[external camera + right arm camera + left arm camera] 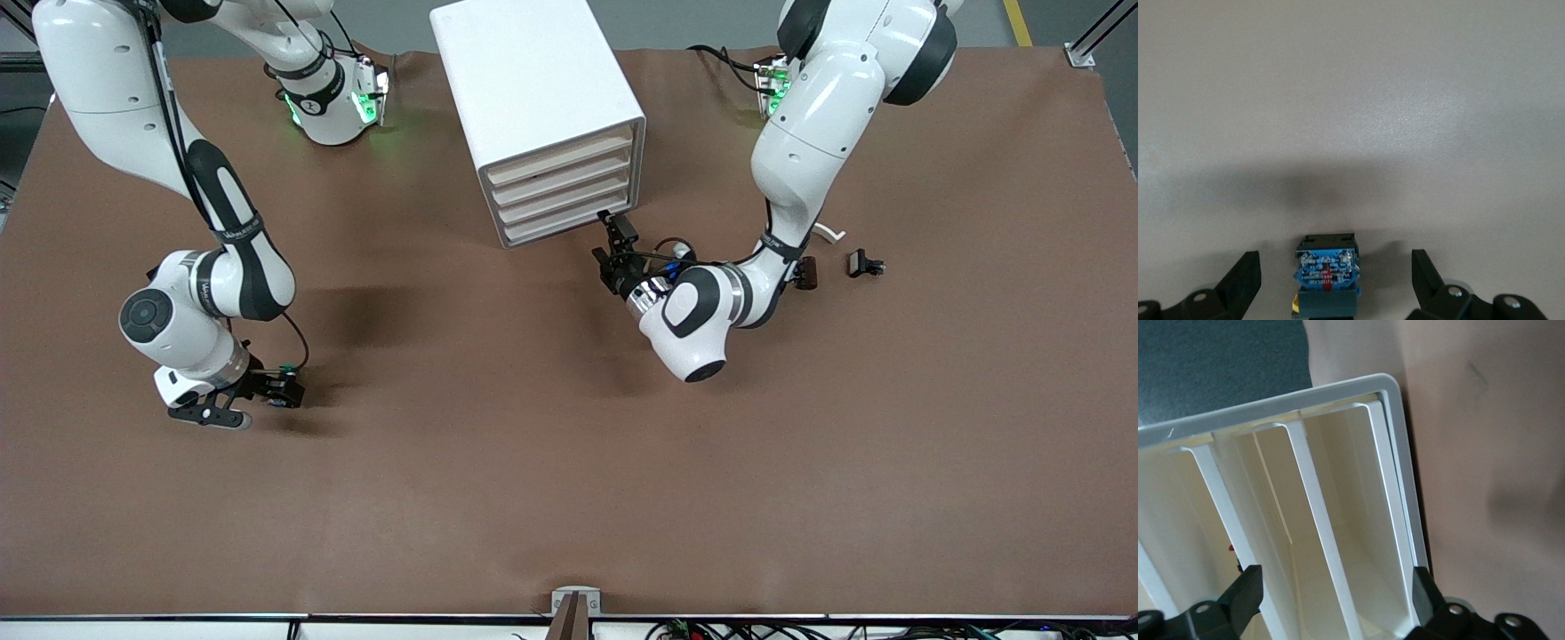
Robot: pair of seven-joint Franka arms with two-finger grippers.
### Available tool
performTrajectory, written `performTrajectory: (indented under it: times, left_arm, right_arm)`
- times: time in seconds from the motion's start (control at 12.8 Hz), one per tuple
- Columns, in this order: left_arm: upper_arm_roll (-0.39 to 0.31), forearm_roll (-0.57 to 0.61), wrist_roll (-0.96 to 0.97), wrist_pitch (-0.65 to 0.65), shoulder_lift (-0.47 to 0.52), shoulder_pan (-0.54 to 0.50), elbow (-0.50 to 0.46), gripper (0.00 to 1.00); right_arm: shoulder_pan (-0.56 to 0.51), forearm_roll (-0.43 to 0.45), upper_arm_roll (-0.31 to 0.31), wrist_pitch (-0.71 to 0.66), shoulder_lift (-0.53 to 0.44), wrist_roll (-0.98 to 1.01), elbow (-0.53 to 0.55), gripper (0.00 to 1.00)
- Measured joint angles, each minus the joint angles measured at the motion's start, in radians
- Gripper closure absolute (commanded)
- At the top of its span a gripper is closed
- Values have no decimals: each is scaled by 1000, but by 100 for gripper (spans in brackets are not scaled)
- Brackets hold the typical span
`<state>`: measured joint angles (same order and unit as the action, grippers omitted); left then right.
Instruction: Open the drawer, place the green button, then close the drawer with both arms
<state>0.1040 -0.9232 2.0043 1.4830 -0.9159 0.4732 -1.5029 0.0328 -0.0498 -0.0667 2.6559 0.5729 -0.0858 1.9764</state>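
The white cabinet (533, 80) stands at the back middle of the table, its four cream drawers all pushed in. My left gripper (605, 238) is open right in front of the lowest drawer (556, 226), at the cabinet corner toward the left arm's end. In the left wrist view its fingers (1248, 593) stand wide on either side of the drawer fronts (1325, 527), gripping nothing. My right gripper (283, 391) is low over the table toward the right arm's end. It is open around the button (1327, 280), with a gap on each side. The button's blue base and black middle show.
Small black clip pieces (864, 264) (806, 271) and a white curved piece (831, 233) lie on the brown table toward the left arm's end, beside the left arm's elbow. The cabinet sits close to both arms' bases.
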Motion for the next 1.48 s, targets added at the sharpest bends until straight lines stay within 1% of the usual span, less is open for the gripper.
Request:
performTrajectory:
  times: [0.08, 0.16, 0.31, 0.39, 0.47, 0.55, 0.62, 0.78, 0.86, 0.93, 1.09, 1.17, 1.32, 1.4, 1.48]
  left_arm:
    - [0, -1, 34, 0, -3, 12, 1, 10]
    - [0, -7, 66, 0, -5, 27, 1, 17]
    - [0, -39, 122, 0, -12, 54, 7, 18]
    - [0, -46, 138, 0, -17, 68, 11, 19]
    - [0, -49, 148, 0, -22, 78, 17, 24]
    - [1, -50, 154, 0, -26, 85, 20, 25]
    - [1, -50, 155, 0, -30, 93, 23, 30]
    - [1, -50, 156, 0, -37, 105, 24, 32]
    - [1, -50, 156, 0, -41, 109, 24, 40]
    - [1, -50, 156, 0, -46, 115, 24, 44]
    - [1, -50, 156, 0, -52, 125, 26, 58]
    - [1, -50, 157, 0, -53, 128, 27, 63]
    - [1, -50, 157, 0, -56, 132, 27, 80]
    - [1, -50, 157, 0, -57, 133, 28, 94]
    - [1, -54, 157, -5, -57, 133, 29, 100]
  right_arm:
    - [0, 0, 0, 0, 2, 0, 0, 0]
    - [0, 0, 0, 0, 5, 0, 0, 4]
    - [0, 0, 0, -1, 10, 0, 0, 77]
    - [0, 0, 0, -2, 11, 0, 0, 100]
    - [0, 0, 0, -4, 11, 0, 0, 100]
    - [0, 0, 0, -7, 11, 0, 0, 100]
    - [0, 0, 1, -12, 11, 0, 0, 100]
    - [0, 0, 1, -13, 11, -1, 0, 100]
    - [0, 0, 1, -13, 11, -1, 0, 100]
    - [1, 0, 1, -15, 11, -1, -2, 100]
    - [2, -1, 5, -57, 4, -5, -11, 100]
    - [6, -2, 7, -107, -9, -27, -27, 100]
    - [37, -2, 11, -258, -60, -139, -76, 100]
    - [63, -2, 13, -338, -89, -212, -103, 100]
    - [91, -2, 15, -405, -115, -284, -127, 100]
